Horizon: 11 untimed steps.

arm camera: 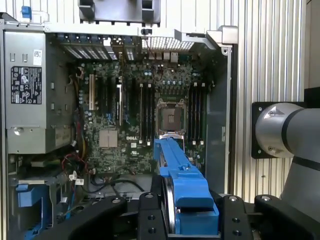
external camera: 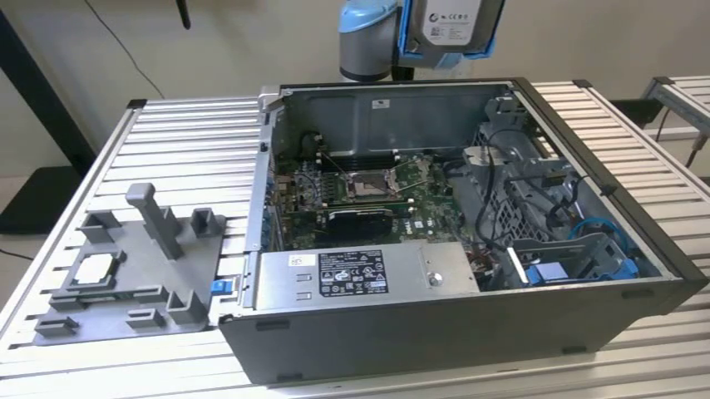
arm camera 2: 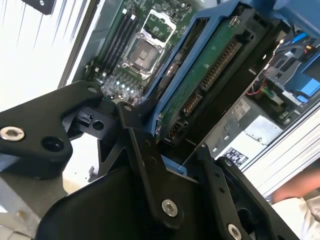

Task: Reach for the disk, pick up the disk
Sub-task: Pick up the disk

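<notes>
- As seen in the exterior view, spans the whole scene: slatted metal table [external camera: 189,133], carrying everything else.
- Stands on it toward the exterior view's right: open computer case [external camera: 444,324], with motherboard [external camera: 367,179] and grey power supply [external camera: 355,273] exposed. Laid out from straight above in the first wrist view, with memory slots and processor socket plain to see.
- Lies just beside the case at the exterior view's left: grey moulded fixture tray [external camera: 122,274].
- Rises behind the case's far wall in the exterior view: robot arm [external camera: 361,37], with a silver joint close up in the first wrist view.
- Held in the air above that far wall, clear of the case: the disk [external camera: 450,25], white label facing the exterior view, blue bracket around it. Turned edge-on in the first wrist view, with the blue bracket over the motherboard. Green circuit-board face and connector row visible in the second wrist view.
- Clamped on the disk in both wrist views: end effector [arm camera: 189,215], with black fingers [arm camera 2: 145,165] pressed against opposite sides.
- Set in the case's near corner at the exterior view's right: blue bay [external camera: 577,258].
- Beyond the table's edge in the second wrist view: a person's arm [arm camera 2: 297,187].
</notes>
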Motion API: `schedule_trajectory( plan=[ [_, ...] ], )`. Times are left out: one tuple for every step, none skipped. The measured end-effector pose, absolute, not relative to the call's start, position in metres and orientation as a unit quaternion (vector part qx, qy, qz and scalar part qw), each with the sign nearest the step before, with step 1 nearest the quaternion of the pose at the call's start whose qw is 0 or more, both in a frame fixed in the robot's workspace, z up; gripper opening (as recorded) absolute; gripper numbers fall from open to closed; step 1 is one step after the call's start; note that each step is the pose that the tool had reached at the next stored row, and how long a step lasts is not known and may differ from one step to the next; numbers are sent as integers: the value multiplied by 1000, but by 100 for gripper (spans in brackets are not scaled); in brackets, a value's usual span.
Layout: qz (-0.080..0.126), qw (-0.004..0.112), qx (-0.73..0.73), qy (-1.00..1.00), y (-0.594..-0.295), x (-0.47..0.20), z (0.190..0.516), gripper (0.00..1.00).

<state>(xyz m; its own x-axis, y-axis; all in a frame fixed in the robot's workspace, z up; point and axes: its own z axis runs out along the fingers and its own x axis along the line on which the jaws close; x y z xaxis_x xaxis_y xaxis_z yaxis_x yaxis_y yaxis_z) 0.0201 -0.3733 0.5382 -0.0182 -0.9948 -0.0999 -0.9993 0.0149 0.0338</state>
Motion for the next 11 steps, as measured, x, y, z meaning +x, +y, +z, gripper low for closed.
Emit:
schedule_trajectory(
  plan=[
    [47,24,-700,712,-373,22,538,0],
    [47,24,-700,712,-373,24,538,0],
    [47,24,-700,712,-373,27,538,0],
    [47,24,-700,712,-373,29,538,0],
    [47,24,-700,712,-373,31,538,0],
    [47,24,-700,712,-373,33,538,0],
    [47,24,-700,712,-373,36,538,0],
    [47,24,-700,712,-373,39,538,0],
    [47,24,-700,712,-373,42,538,0],
    [47,24,-700,712,-373,46,538,0],
    [47,24,-700,712,-373,50,538,0]
  ],
)
